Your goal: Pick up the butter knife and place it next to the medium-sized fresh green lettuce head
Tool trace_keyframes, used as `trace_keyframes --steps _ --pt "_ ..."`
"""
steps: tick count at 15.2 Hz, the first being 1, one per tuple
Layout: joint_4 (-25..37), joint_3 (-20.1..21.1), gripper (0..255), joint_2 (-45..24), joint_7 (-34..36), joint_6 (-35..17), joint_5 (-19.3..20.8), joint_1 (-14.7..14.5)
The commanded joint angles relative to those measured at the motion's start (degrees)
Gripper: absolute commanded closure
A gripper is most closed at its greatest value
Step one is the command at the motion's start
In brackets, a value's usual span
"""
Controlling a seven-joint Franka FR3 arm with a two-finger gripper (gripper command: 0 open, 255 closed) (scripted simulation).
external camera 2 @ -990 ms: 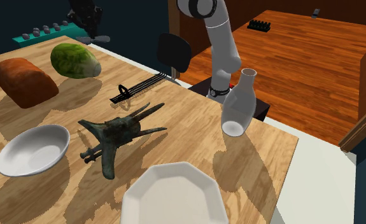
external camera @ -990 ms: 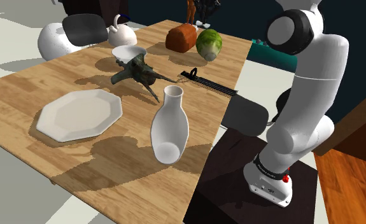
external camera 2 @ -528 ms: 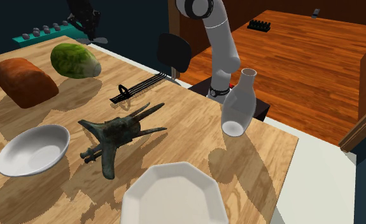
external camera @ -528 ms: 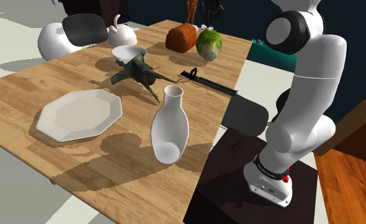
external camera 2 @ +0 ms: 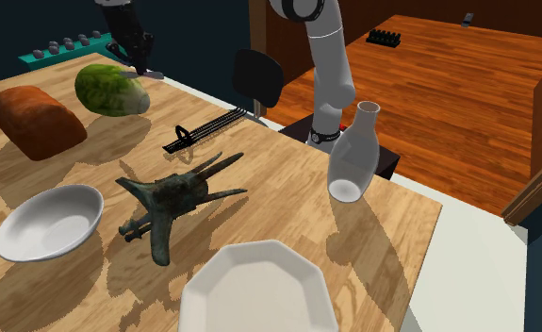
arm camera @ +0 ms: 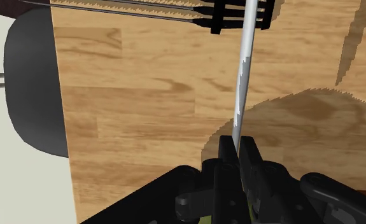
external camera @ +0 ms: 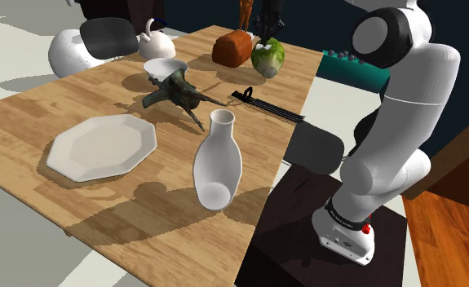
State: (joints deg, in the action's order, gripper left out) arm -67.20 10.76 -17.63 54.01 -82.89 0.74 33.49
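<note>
My black gripper (arm camera: 239, 150) is shut on the butter knife (arm camera: 244, 70); its slim silver serrated blade sticks out past the fingertips over the wooden table (arm camera: 143, 102). From the second exterior view, the gripper (external camera 2: 135, 52) hangs just above the green lettuce head (external camera 2: 108, 90), on the side toward the table's edge, and the knife's tip (external camera 2: 154, 74) shows below it. From the shoulder view, the gripper (external camera: 269, 18) hovers over the lettuce (external camera: 267, 57) at the table's far end.
A brown loaf (external camera 2: 38, 121) lies beside the lettuce. A black wire utensil (external camera 2: 203, 127) rests nearer the arm, then a dark bronze vessel (external camera 2: 170, 198), white bowl (external camera 2: 47, 222), octagonal plate (external camera 2: 259, 288) and white vase (external camera 2: 353, 156). A dark chair (external camera: 314, 151) stands by the table's edge.
The gripper, still holding the knife, has come down closer to the lettuce. The arm's upper joints have swung toward the shoulder view's right.
</note>
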Motion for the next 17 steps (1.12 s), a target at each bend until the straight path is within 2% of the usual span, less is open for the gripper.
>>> trace_keyframes --steps 1,17 --pt "-2.43 0.01 255 0.66 -0.03 -1.81 -0.12 0.1" --pt "-19.11 -0.14 255 3.63 -0.67 -15.54 -0.67 0.79"
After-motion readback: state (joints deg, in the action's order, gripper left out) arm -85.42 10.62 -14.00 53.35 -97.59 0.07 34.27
